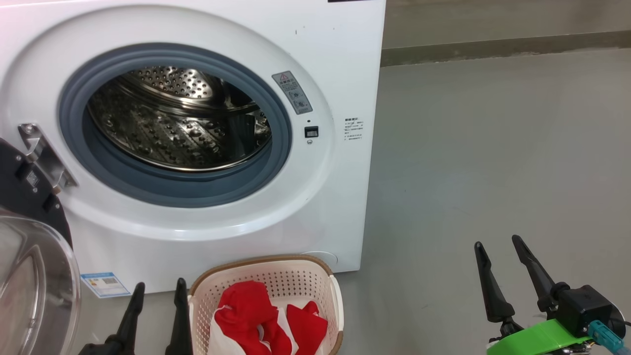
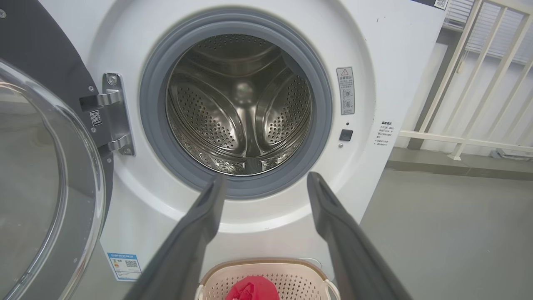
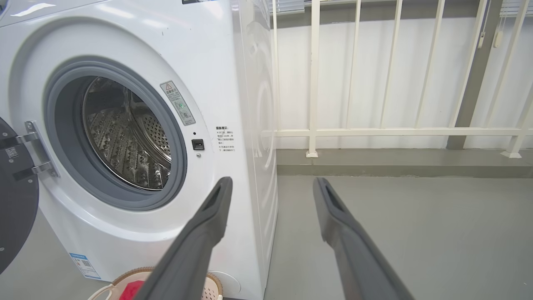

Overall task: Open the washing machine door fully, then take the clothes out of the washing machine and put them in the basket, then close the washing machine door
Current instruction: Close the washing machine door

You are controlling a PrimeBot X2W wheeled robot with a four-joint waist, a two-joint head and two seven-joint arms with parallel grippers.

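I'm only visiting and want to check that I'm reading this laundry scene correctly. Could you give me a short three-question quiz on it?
1. True or false: the washing machine door is shut.
2. Multiple choice: where are the red clothes? A) in a drawer B) in the basket C) on a chair
3. Fill in the gap: the right arm's fingers stand ____ and hold nothing.

Key
1. False: it stands wide open on the left side.
2. B
3. open
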